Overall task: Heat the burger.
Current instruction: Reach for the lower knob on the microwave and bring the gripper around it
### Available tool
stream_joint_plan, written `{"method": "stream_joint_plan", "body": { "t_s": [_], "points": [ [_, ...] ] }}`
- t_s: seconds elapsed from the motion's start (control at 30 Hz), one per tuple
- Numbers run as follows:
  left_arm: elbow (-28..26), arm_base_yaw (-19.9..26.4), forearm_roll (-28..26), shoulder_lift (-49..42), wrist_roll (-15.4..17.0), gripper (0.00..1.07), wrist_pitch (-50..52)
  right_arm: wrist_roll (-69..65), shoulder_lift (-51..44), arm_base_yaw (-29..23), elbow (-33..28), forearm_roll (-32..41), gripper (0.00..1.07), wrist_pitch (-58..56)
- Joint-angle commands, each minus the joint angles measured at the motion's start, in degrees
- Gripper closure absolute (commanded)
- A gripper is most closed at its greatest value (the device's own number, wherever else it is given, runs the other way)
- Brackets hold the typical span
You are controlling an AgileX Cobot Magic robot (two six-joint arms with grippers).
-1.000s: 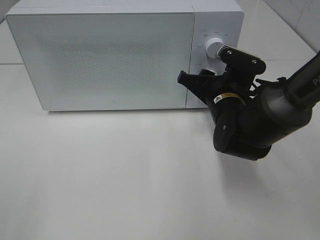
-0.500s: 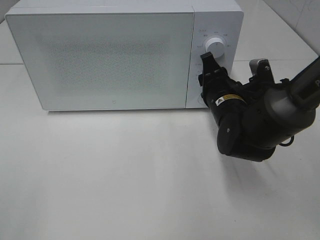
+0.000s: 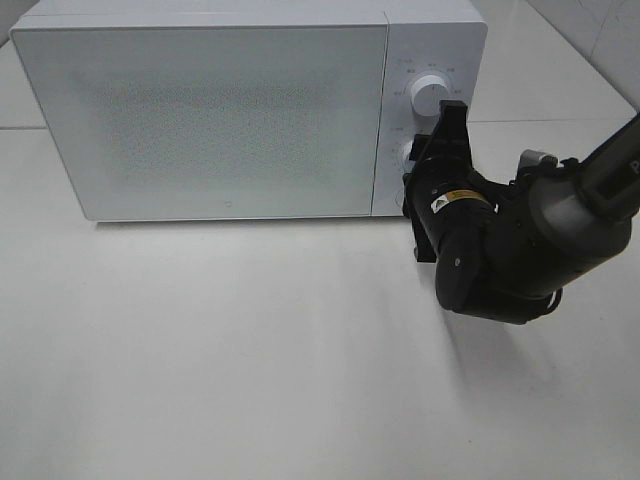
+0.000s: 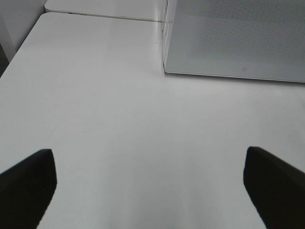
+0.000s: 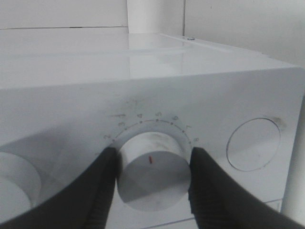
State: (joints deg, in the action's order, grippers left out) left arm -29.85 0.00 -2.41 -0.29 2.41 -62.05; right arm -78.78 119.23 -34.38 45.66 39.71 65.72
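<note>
White microwave (image 3: 200,110), one, door shut, stands on the tabletop (image 3: 250,350). It has two dials, with the right fingers (image 3: 447,125) at the lower dial (image 3: 407,153).

Left wrist: two left fingers (image 4: 26,186) spread wide, released, over bare tabletop.

Right wrist: both right fingers clench the lower dial between them.

No view shows the burger.

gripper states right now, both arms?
Left gripper: open, empty.
Right gripper: closed on the numbered dial of the microwave.
</note>
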Motion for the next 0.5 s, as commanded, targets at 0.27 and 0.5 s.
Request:
{"method": "stream_joint_plan", "body": {
  "t_s": [0.27,0.5],
  "points": [
    [0.1,0.1,-0.5,-0.9,-0.1,0.07,0.8,-6.1,-1.2,-0.3,2.9,-13.2,1.07,3.2],
    [0.1,0.1,-0.5,-0.9,-0.1,0.07,0.8,-4.8,-1.2,-0.3,2.9,-13.2,1.07,3.7]
  ]
}}
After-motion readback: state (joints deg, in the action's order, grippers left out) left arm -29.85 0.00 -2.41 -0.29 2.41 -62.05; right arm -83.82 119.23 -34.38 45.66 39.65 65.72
